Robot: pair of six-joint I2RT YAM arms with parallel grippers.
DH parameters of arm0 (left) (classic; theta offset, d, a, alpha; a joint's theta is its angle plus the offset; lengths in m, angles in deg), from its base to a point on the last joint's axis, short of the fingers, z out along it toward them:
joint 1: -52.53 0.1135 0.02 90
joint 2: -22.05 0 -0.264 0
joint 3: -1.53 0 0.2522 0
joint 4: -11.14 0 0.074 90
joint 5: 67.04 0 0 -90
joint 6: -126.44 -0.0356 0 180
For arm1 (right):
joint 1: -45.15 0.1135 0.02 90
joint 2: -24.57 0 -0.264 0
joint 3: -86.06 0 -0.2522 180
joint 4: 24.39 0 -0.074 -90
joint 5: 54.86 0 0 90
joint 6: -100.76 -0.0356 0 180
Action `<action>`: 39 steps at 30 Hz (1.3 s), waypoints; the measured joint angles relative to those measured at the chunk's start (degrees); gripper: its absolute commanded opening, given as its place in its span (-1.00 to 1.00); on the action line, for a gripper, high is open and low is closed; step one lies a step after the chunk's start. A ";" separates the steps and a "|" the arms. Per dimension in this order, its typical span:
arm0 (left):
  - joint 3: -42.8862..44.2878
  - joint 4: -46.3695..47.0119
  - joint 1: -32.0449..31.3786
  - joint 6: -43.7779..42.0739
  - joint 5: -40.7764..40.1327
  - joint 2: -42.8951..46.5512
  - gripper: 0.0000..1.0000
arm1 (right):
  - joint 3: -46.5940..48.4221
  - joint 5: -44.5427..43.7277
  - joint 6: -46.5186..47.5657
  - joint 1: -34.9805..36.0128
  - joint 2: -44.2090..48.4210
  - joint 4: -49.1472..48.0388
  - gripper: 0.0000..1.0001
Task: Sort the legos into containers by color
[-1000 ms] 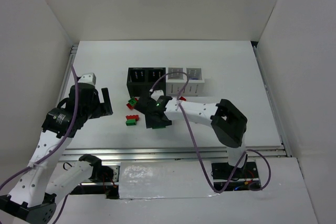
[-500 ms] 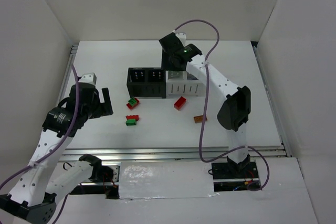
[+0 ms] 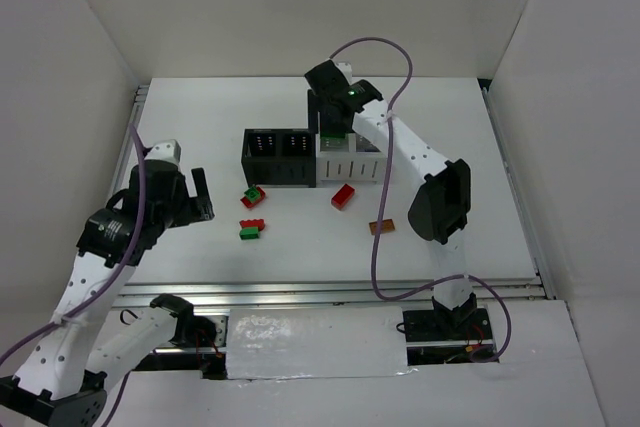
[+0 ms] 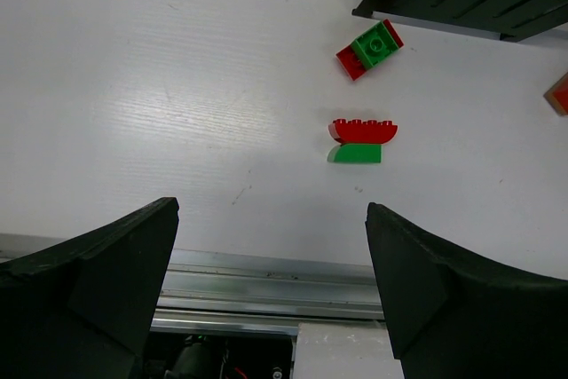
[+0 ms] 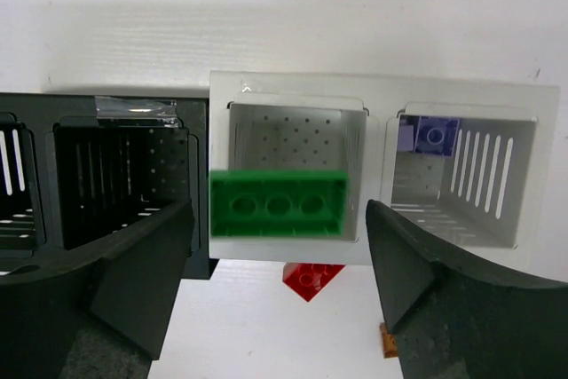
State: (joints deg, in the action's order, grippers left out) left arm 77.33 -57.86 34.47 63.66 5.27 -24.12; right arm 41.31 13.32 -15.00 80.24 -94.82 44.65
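**Sorting in progress, release over a bin.** The right arm reaches across the row of containers (image 3: 300, 159). This places the right tool (image 5: 279, 283) directly above the white bin (image 5: 297, 95) next to the black pair (image 5: 124, 184), where a released piece can drop straight in. The tool's fingers (image 5: 133, 281) stand wide apart. The green lego (image 5: 278, 203) sits between them with a clear gap on either side and touches neither. It is slightly blurred, so it is judged to be loose and falling toward that bin. The end white bin (image 5: 541, 166) holds a purple lego (image 5: 429, 135).

The left tool (image 4: 271, 286) hovers high over the worktop (image 4: 177, 86), wide open and empty, facing unsorted pieces. These are a red-and-green pair (image 4: 368, 48) near the black bin's corner and a red arch (image 4: 362, 130) touching a green piece (image 4: 357, 153). A red lego (image 3: 343, 196) and an orange lego (image 3: 381, 227) lie apart in front of the white bins.
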 measured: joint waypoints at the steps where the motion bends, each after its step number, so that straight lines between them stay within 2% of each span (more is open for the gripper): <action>1: -0.07 0.00 0.00 0.13 0.11 -0.35 0.99 | 0.37 -0.04 0.22 0.00 0.00 -0.02 0.81; 2: -0.17 0.04 0.00 0.22 0.37 -0.74 0.99 | 0.63 -0.15 0.39 0.00 0.00 -0.07 0.99; 13: -4.31 5.18 0.00 3.45 5.70 -5.01 0.99 | 0.15 0.24 0.96 -0.72 0.87 0.26 0.99; 17: -8.13 9.09 0.00 6.01 9.03 -8.37 0.99 | -8.22 2.56 -0.37 -0.15 7.85 -0.24 0.99; 21: -10.51 12.07 -0.48 9.11 10.99 -13.99 0.98 | -20.46 6.34 -1.75 2.21 20.09 -1.03 0.99; 27: -12.13 16.00 -5.05 13.60 10.16 -21.75 0.93 | -32.46 11.78 -3.34 5.18 34.12 -3.19 0.99; 32: -13.62 19.98 -7.26 16.06 8.33 -26.71 0.82 | -39.32 14.05 -3.98 5.14 37.44 -3.67 0.99; 39: -14.45 23.87 -8.02 17.25 5.35 -34.60 0.64 | -43.10 16.04 -3.87 5.16 38.58 -4.07 0.99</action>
State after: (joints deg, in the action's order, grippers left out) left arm 62.89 -33.99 26.45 80.91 10.63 -58.72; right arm -1.79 29.36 -18.87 85.39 -56.24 40.59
